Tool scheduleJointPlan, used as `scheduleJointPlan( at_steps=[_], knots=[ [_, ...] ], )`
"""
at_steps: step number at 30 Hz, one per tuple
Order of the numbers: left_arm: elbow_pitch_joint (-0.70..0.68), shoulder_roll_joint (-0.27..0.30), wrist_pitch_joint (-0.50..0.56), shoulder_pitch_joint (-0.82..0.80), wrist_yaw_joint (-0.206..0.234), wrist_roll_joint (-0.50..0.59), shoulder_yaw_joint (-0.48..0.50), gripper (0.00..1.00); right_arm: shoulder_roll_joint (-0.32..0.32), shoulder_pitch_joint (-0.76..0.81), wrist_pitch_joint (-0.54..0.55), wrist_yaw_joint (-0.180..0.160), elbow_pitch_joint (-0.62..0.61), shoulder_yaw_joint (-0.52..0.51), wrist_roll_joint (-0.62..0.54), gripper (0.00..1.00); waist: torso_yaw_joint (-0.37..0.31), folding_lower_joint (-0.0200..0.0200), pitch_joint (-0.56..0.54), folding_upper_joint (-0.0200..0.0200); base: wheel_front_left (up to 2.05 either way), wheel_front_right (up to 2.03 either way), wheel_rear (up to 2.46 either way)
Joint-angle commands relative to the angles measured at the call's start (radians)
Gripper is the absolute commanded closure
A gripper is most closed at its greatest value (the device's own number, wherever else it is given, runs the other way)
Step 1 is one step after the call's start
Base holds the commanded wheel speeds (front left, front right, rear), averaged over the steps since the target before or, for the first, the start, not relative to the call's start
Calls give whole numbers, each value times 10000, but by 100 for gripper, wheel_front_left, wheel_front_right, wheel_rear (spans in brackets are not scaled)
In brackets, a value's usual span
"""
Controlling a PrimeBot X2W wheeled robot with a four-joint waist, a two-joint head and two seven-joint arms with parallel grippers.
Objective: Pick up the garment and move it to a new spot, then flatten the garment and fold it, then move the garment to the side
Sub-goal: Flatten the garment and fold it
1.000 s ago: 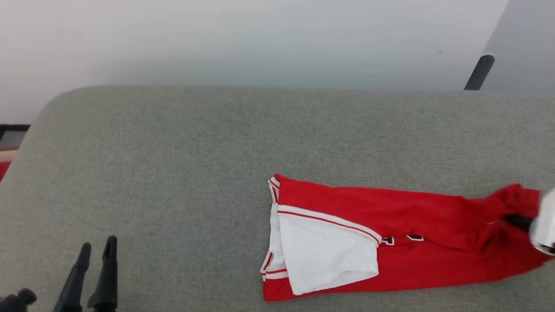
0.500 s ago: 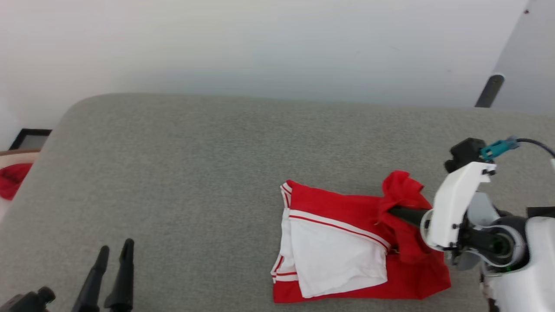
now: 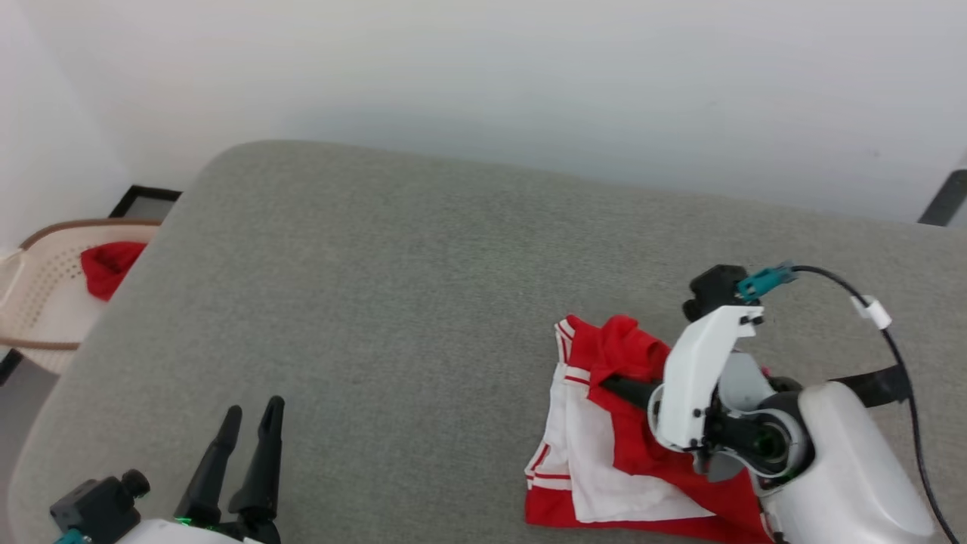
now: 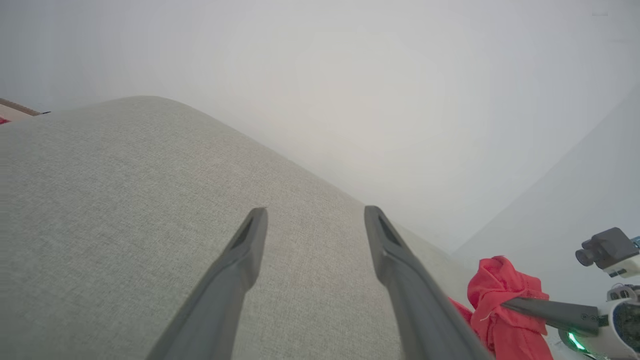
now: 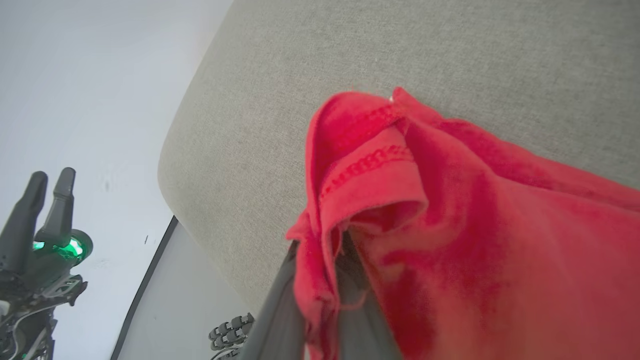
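The garment (image 3: 597,461), a red jersey with white sleeves and striped trim, lies bunched at the right of the grey padded surface (image 3: 378,302). My right gripper (image 3: 613,384) is shut on a raised fold of its red fabric (image 5: 370,165), held over the white sleeve near the trimmed end. The same pinched fold (image 4: 500,295) hangs from the right gripper (image 4: 507,303) in the left wrist view. My left gripper (image 3: 254,408) hovers open over bare grey surface at the lower left, well apart from the garment, its fingers (image 4: 235,270) spread with nothing between them.
A pale perforated basket (image 3: 38,302) stands off the left edge of the surface with a small red cloth scrap (image 3: 109,264) in it. A white wall runs behind. A dark cable (image 3: 891,332) loops from the right wrist. The surface's rounded corner (image 3: 227,159) is at far left.
The head view has shifted. My right gripper has carried the garment's red end leftward over the rest, doubling the stretched-out shirt onto itself. The left gripper stays open.
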Motion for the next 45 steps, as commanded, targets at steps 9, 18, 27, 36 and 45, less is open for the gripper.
scheduleJointPlan(
  at_steps=[9,18,27,36,45],
  knots=[
    [268,-11,-146,-168,-106,-1,-37,0,10,-719,-1115,-3,1381,796,76,0,180,0,90,-1,0,0,0],
    [272,108,-252,32,-93,64,136,0,11,-1205,-1402,-5,1457,1061,361,0,-443,0,2,-1,0,0,0],
    [-42,342,-312,379,79,211,468,0,-388,-930,-2094,-5,188,462,-14,0,-1583,0,-202,-1,0,0,0],
    [-325,517,-360,690,166,430,658,0,-1931,-62,-4152,-5,-1607,807,-668,0,-2539,0,-312,-1,0,0,0],
    [-302,618,-439,944,154,1035,912,0,-3647,1094,-7564,-4,-2011,1366,-1714,0,-3209,0,-490,-1,0,0,0]
  ],
)
